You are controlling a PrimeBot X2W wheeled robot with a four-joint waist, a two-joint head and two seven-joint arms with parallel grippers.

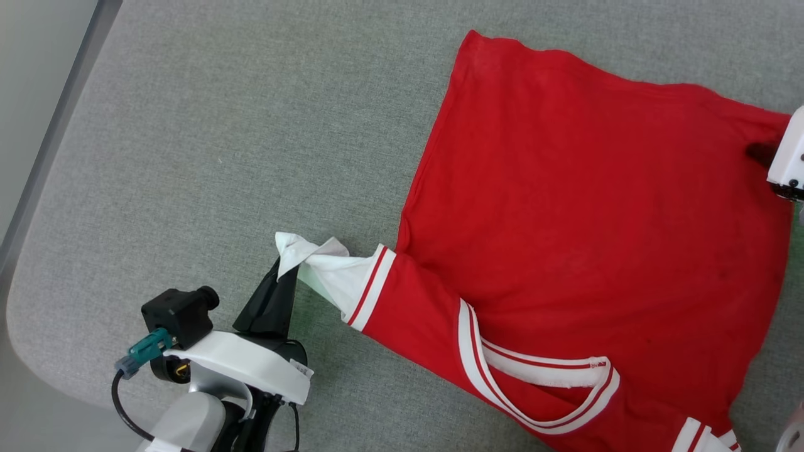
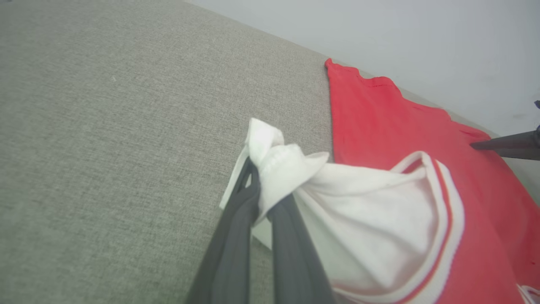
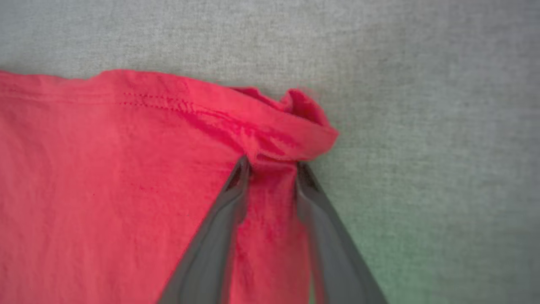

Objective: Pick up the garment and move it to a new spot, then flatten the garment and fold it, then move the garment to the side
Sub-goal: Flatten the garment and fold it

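Grey fabric surface (image 1: pixel 220 157) (pale wall (image 2: pixel 422 42) beyond); left gripper (image 1: pixel 282 270) clamps garment (image 1: pixel 565 220) sleeve; right gripper (image 3: pixel 272 166) closing on hem

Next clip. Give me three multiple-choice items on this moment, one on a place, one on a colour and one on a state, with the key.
1. Which part of the garment does the left tool grip?
A) the collar
B) a white sleeve
C) the bottom hem

2. What colour is the table covering?
A) grey
B) blue
C) brown

3. What state is the right tool in?
A) open above bare table
B) closing on a red hem corner
C) holding the striped collar

Key:
1 B, the white sleeve cloth is bunched at the left tool's tips.
2 A, grey woven cloth lies all around the garment.
3 B, gathered red cloth with a stitched edge is between the right tool's closing tips.
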